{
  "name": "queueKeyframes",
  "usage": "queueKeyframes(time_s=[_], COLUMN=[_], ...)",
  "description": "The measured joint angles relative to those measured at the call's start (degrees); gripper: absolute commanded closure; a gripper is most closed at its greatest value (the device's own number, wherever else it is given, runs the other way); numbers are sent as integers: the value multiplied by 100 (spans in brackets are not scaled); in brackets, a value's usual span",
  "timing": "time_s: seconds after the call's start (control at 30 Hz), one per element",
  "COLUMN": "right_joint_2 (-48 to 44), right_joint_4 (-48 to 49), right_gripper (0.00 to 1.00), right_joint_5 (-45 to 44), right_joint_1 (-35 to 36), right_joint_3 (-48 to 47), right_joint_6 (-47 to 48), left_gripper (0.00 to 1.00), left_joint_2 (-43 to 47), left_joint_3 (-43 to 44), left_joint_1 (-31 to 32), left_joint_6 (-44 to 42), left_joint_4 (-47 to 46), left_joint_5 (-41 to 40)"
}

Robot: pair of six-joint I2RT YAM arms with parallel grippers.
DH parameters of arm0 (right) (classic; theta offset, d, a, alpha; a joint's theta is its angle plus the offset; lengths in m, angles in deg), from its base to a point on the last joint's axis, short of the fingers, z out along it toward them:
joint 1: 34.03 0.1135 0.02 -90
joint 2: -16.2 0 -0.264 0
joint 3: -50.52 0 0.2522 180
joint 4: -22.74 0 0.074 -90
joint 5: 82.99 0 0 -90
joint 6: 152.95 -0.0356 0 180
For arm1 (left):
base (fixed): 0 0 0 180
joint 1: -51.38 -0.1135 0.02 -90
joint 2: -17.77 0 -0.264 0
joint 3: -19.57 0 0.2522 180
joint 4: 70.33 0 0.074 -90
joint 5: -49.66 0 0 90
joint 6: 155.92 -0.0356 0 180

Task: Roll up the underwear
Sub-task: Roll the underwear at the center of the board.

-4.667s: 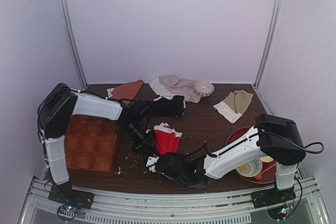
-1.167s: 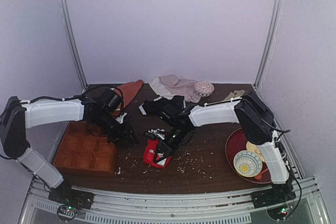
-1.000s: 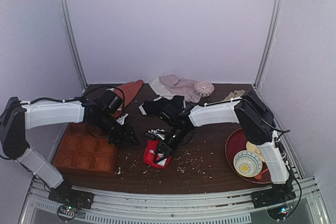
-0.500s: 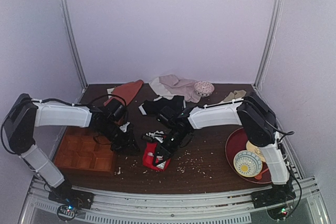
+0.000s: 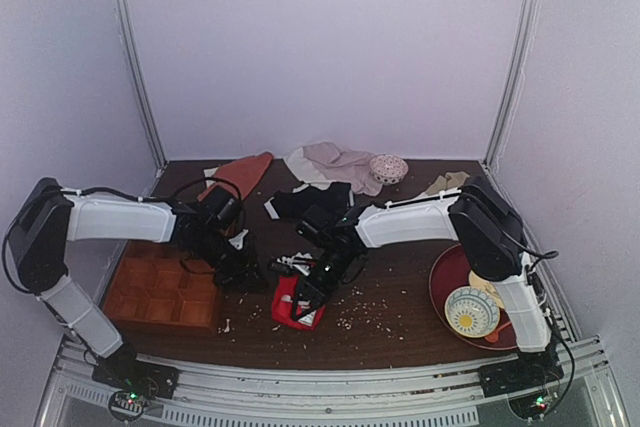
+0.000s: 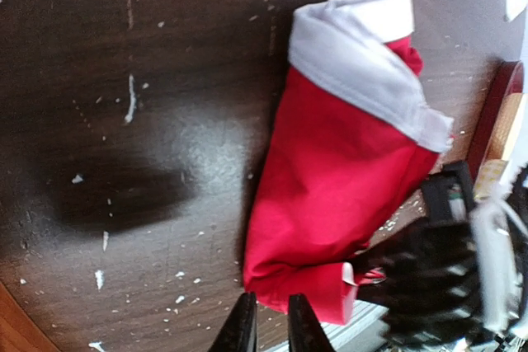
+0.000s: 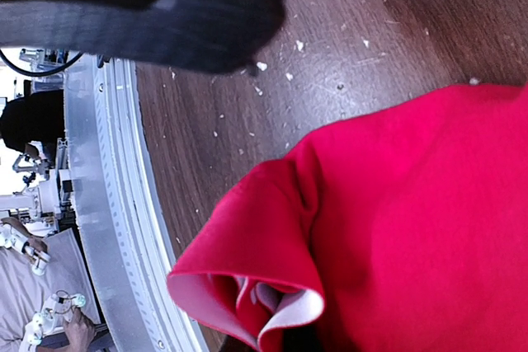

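Note:
The red underwear (image 5: 296, 304) lies bunched on the dark table, near the front middle. In the left wrist view it is a folded red bundle (image 6: 346, 171) with its white waistband (image 6: 355, 63) at the far end. My right gripper (image 5: 312, 282) is shut on the near end of the underwear (image 7: 412, 204); its fingers are hidden under the gathered fabric. My left gripper (image 5: 246, 273) hovers low just left of the bundle. Its fingertips (image 6: 266, 329) stand a narrow gap apart with nothing between them, just short of the red edge.
A wooden compartment tray (image 5: 160, 292) sits at the front left. A red plate (image 5: 445, 272) holding a bowl (image 5: 470, 312) is at the right. Black briefs (image 5: 310, 199), beige garments (image 5: 335, 162), a patterned bowl (image 5: 388, 167) and a rust cloth (image 5: 240, 172) lie at the back. Crumbs dot the table.
My right gripper has drawn the underwear a little nearer and to the left. My left gripper has come down and right, close to the bundle, with its jaws narrowing.

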Motion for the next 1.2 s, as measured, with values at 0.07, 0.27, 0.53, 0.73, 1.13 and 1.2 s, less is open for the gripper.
queueKeyframes(time_s=[0.07,0.27,0.53,0.73,1.13,1.2], right_joint_2=[76,155,249,398,479,479], right_joint_4=[-61,-138,-168,-280,-398,-400], right_gripper=[100,100,100,100,100,100], right_joint_5=[61,142,319,564,656,656], right_joint_1=[-4,-7,-46,-114,-129,-129], right_joint_3=[-87,-195,-262,-393,-514,-514], right_joint_6=[17,17,15,2,-15,-26], left_gripper=[81,59,54,52,47,48], left_joint_2=[142,625,1078,1445,1445,1368], left_joint_3=[-20,-247,-883,-1287,-1869,-1873], left_joint_1=[4,181,435,568,852,852], left_joint_6=[-13,-160,-199,-299,-1156,-1285], left_joint_4=[-39,-282,-778,-1259,-2376,-2524], left_joint_5=[-17,-114,-326,-446,-444,-446])
